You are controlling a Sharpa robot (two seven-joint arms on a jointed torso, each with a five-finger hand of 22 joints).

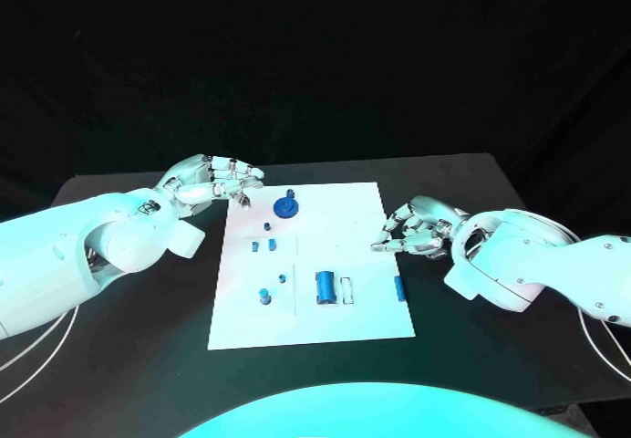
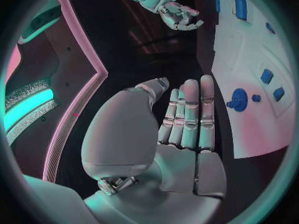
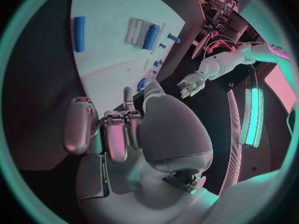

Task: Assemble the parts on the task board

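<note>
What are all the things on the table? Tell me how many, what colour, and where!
Table: one, black, under everything.
Board: one, white, middle of the table.
Round knob: one, blue, far end of the board.
Big cylinder: one, blue, near end of the board.
Bar: one, blue, near the board's right edge.
Small pieces: several, blue, left half of the board.
Left hand: one, silver, at the board's far left corner, holding nothing.
Right hand: one, silver, at the board's right edge, holding nothing.

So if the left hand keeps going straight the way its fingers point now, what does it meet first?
Probably the round blue disc-shaped part near the white task board's far end. The silver left hand holds nothing and its fingers aim across that edge, though depth is unclear.
</note>
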